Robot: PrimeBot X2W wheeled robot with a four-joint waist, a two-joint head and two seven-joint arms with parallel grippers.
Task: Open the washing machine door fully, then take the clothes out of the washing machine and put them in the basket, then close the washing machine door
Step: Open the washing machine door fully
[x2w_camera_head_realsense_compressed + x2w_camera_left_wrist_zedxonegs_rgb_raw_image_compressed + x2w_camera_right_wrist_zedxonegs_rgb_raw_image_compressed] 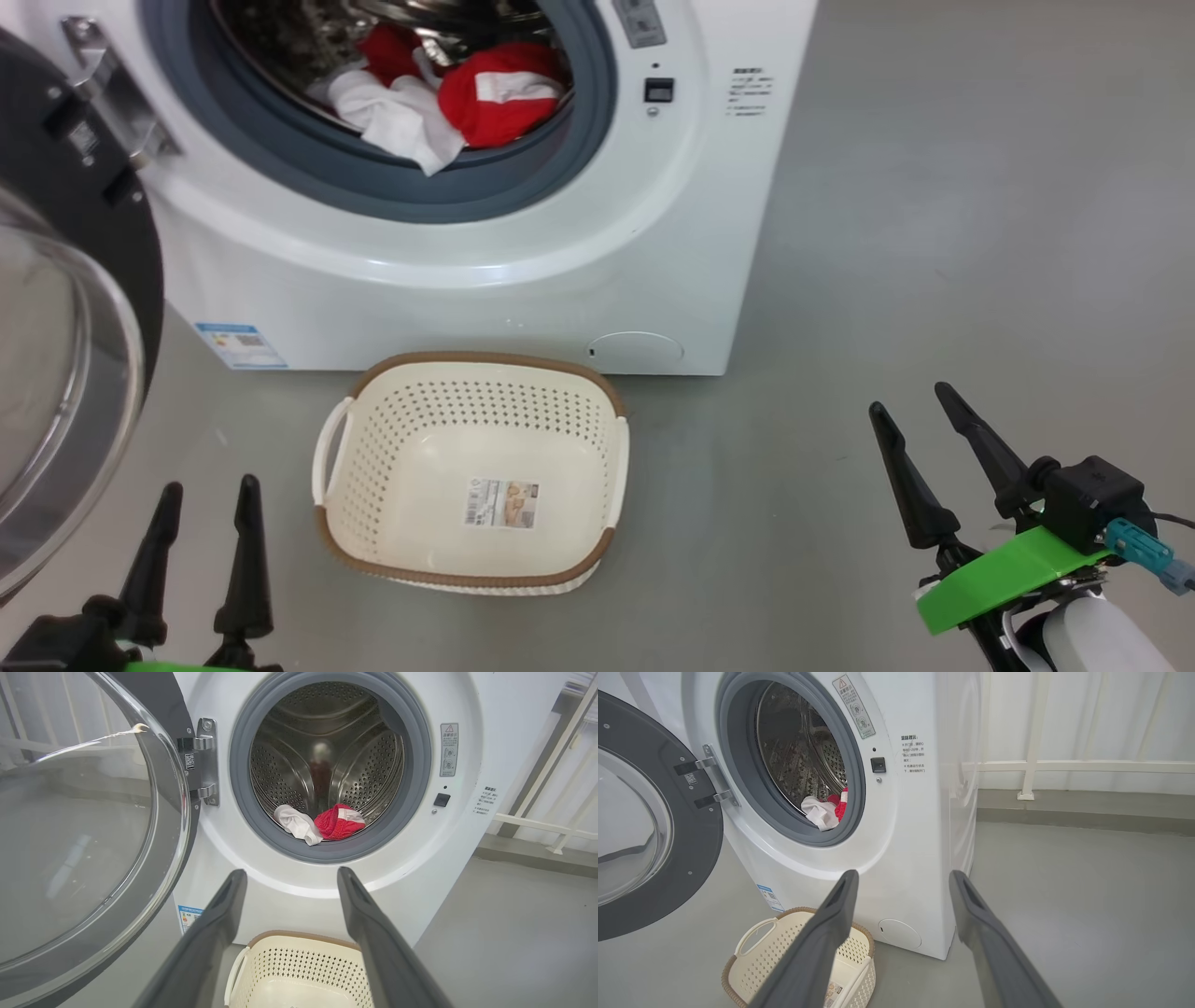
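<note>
Nearest, at the lower left of the head view: left gripper (211, 483), both long dark fingers spread wide and released, nothing between them, pointing toward the washing machine (560, 280). At the lower right: right gripper (908, 398), likewise released, fingers apart and empty, well apart from the machine, above the bare grey floor (934, 233). Between the two grippers, on the floor just before the lower front edge of the machine: the basket (476, 357), cream-white with a brown rim, upright, a paper sticker (502, 503) on its bottom. Swung out to the left on a metal hinge (117, 93): the washing machine door (103, 233), black rim around bulging clear glass, standing well away from the mouth. Inside the mouth, at the lower edge of the grey rubber ring (373, 191): the clothes (448, 98), a white piece (401, 117) hanging a little over the ring, a red piece (485, 121) with a white patch just beside it on the right, touching it. Behind them: the perforated steel drum (327, 742). Near the lower left corner of the machine front: a small blue label (241, 345).
</note>
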